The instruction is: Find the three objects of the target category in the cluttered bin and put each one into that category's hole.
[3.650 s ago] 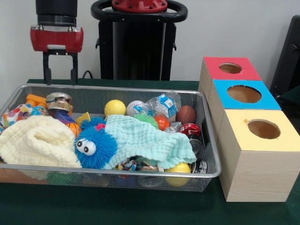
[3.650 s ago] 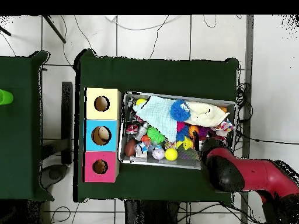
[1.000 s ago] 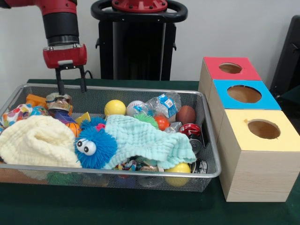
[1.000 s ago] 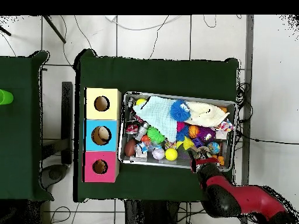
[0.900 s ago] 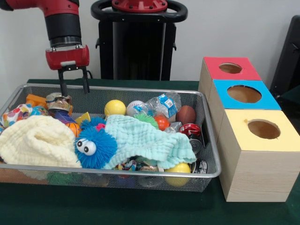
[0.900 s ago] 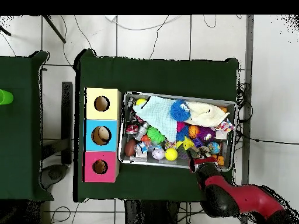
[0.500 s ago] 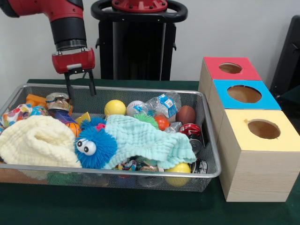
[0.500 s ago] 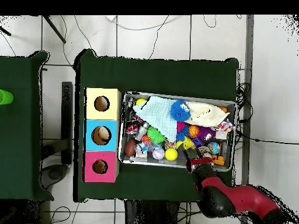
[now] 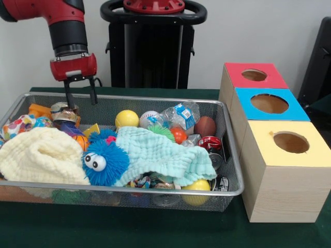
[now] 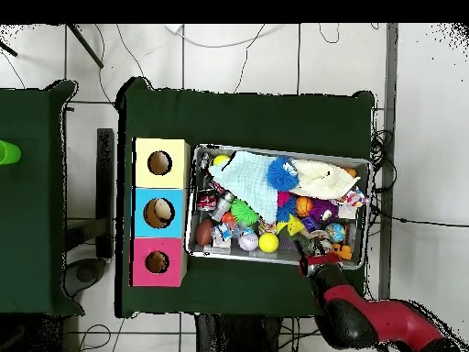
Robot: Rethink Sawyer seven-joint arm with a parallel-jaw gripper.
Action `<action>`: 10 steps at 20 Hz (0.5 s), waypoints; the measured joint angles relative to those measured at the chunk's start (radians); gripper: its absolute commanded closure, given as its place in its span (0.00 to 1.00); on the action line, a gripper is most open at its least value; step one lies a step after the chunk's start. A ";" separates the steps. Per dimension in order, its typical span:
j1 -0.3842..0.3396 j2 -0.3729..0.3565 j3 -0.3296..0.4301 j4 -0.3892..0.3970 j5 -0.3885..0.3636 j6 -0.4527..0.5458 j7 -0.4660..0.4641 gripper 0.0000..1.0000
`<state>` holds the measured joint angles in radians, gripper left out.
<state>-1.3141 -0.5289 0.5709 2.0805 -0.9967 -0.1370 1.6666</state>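
Your gripper [image 9: 81, 99] hangs open and empty over the far rim of the wire bin [image 9: 155, 192], above a shiny jar [image 9: 64, 111]. Beside the bin stand three boxes with holes: red [image 9: 252, 77], blue [image 9: 270, 106], yellow [image 9: 289, 150]. A yellow ball [image 9: 126, 119] and a baseball [image 9: 149, 118] lie near the bin's far wall.

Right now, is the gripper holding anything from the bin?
No, the gripper hangs open and empty above the bin's far rim.

Materials check
Wire mesh metal bin [image 9: 155, 111]; waffle-textured cloths [image 9: 160, 155]; fuzzy blue toy [image 9: 103, 163]; matt wood-grain boxes [image 9: 282, 194]; felt-like green tabletop [image 9: 155, 227].
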 measured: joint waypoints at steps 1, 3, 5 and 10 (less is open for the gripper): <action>-0.012 0.002 0.007 0.000 0.000 0.000 0.000 0.00; -0.038 0.007 0.025 0.000 -0.001 0.001 0.000 0.00; -0.063 0.014 0.042 0.000 -0.001 0.004 0.000 0.00; -0.088 0.023 0.059 0.000 -0.001 0.009 0.000 0.00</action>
<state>-1.4021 -0.5062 0.6294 2.0805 -0.9978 -0.1284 1.6666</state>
